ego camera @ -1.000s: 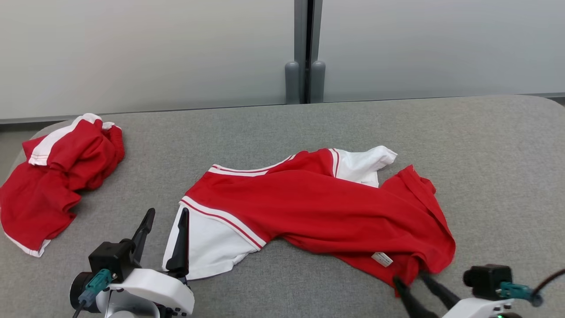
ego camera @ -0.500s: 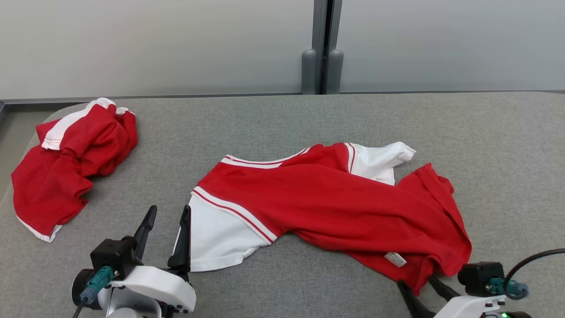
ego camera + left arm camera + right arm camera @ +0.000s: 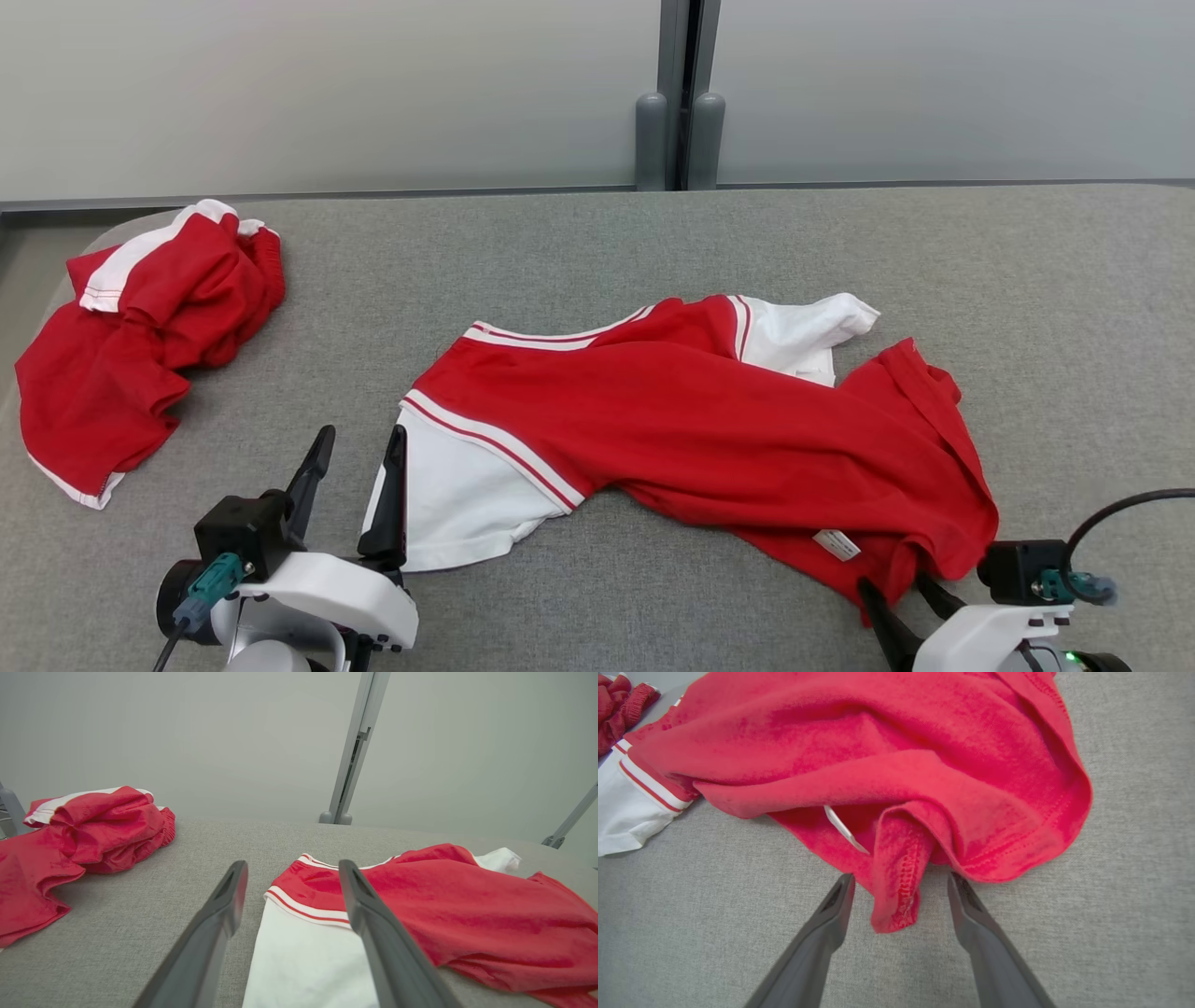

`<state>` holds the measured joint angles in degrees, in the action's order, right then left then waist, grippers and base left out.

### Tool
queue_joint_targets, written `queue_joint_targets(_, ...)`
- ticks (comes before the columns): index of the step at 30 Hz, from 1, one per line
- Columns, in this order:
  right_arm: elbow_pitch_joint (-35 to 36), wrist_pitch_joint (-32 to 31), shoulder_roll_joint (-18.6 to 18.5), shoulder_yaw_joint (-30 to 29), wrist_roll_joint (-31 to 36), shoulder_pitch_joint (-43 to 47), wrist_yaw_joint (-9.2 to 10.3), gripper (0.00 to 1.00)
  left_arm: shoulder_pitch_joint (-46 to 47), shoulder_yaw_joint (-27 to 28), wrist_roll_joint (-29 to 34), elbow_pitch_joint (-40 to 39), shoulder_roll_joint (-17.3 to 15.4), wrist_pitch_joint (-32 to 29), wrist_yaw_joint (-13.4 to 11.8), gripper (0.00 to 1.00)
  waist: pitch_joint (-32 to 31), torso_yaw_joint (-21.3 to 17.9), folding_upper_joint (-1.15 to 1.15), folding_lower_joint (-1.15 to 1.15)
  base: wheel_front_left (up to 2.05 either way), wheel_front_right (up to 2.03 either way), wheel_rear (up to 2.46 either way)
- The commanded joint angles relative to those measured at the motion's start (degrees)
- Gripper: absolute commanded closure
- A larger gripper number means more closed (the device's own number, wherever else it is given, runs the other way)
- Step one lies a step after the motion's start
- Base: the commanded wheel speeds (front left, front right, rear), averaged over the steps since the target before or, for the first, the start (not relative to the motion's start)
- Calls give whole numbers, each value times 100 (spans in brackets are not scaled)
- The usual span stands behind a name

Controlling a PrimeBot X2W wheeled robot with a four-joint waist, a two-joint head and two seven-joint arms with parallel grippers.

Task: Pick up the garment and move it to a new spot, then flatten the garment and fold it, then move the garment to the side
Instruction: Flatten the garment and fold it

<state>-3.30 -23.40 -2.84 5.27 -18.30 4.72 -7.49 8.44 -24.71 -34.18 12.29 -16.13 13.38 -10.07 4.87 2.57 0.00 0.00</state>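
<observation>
Wide right end effector [image 3: 900, 877] has edged around shirt [image 3: 709, 420] hem [image 3: 896, 905]; wide left end effector [image 3: 292, 864] straddles sleeve [image 3: 303, 961] edge: grasp next.

I am seeing soft, even light on all three feeds, and it looks to be coming from overhead; the whites and reds are both showing full detail. The garment [image 3: 709, 420] is throwing only a thin, faint shadow along its lower edge onto the grey table [image 3: 560, 252]. The head view is reading sharp from corner to corner. The left wrist view is bending toward its edges, tilting the post [image 3: 353, 751] at upper centre, and the fingers [image 3: 219, 933] of the left claw [image 3: 292, 868] are blurring at the bottom edge. The right wrist view is rendering the cloth weave crisply in the middle.
</observation>
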Motion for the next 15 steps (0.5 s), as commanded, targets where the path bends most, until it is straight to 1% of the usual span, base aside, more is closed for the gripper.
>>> queue_joint_targets(1, -48, 65, -16, -1, -44, -69, -1, 13, 61, 15, -13, 22, -29, 13, 14, 0, 1, 2, 0, 0, 0, 0, 0)
queue_joint_targets(2, -125, 99, -16, 14, -49, -108, -1, 52, 72, 11, -10, 25, -29, 15, 15, 0, 0, 6, 0, 0, 0, 0, 0)
queue_joint_targets(3, -206, 130, -17, 35, -70, -144, -1, 67, 82, 6, -13, 30, -29, 17, 17, 0, -2, 10, 0, 0, 0, 0, 0)
queue_joint_targets(4, -271, 157, -17, 64, -98, -170, -1, 94, 86, 5, -18, 36, -30, 18, 17, 0, -6, 12, 0, 0, 0, 0, 0)
queue_joint_targets(5, -319, 178, -17, 86, -99, -193, -1, 100, 85, 9, -24, 42, -31, 21, 17, 0, -11, 11, 0, 0, 0, 0, 0)
queue_joint_targets(9, -395, 186, -18, 160, -174, -228, -1, 100, 51, 16, -51, 65, -42, 29, 20, 0, -47, -11, 0, 0, 0, 0, 0)
queue_joint_targets(12, -226, 193, -20, 87, -249, -177, -1, 100, 4, 22, -54, 67, -46, 35, -2, 0, -93, -49, 0, 0, 0, 0, 0)
queue_joint_targets(15, 74, 132, -44, -110, -300, -109, -1, 100, -46, 33, -66, 52, -61, 47, -24, 0, -122, -112, 0, 0, 0, 0, 0)
